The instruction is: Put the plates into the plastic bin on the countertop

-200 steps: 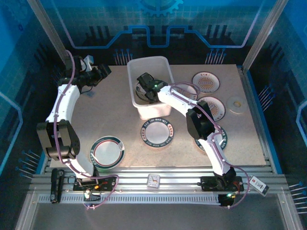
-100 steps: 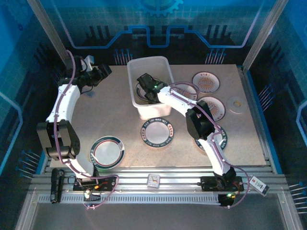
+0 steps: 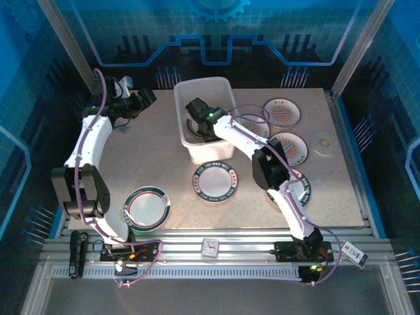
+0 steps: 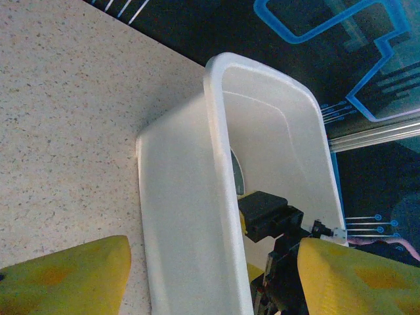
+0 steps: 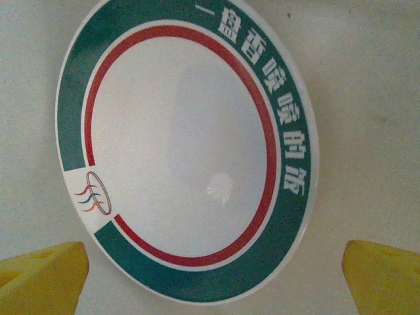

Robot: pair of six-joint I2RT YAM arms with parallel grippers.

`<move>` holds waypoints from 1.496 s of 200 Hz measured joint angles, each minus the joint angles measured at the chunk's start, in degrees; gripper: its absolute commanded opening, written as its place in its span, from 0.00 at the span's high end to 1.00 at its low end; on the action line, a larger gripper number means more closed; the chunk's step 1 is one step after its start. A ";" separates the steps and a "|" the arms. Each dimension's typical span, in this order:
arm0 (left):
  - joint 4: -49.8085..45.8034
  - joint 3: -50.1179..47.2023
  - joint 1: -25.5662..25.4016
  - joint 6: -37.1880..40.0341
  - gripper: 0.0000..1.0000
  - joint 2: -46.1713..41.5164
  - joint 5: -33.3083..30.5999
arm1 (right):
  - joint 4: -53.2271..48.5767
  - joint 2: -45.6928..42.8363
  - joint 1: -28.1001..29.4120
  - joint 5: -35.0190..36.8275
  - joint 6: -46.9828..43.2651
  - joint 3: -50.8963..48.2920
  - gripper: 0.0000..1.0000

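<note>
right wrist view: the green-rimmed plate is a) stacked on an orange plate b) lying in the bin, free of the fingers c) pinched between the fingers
b: the plate lies on the bin's pale floor, and the yellow fingers sit wide apart at the bottom corners, clear of it.

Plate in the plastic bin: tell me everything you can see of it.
The plate is round, glossy, ceramic-looking: white centre, thin red ring, broad dark-green rim with white lettering and a swirl logo on a white patch. It lies face up on the floor of the plastic bin. The yellow fingers of the right gripper stand spread, clear of it.
</note>
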 measured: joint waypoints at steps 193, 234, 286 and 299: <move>-7.98 -7.91 -3.98 0.15 0.31 -8.85 -5.49 | 25.99 -51.80 -2.45 -11.93 -59.58 -45.97 0.33; -9.16 -15.80 -4.02 0.00 0.32 -14.05 -5.66 | 20.81 -63.52 -7.98 -20.68 -65.37 -58.84 0.47; -8.66 -23.45 -6.16 -0.31 0.31 -17.38 -6.12 | 19.12 -67.34 -8.96 -29.11 -68.15 -74.20 0.53; -8.15 -24.96 -6.67 -1.16 0.31 -17.90 -6.10 | 20.39 -67.19 -9.40 -30.80 -68.48 -77.88 0.53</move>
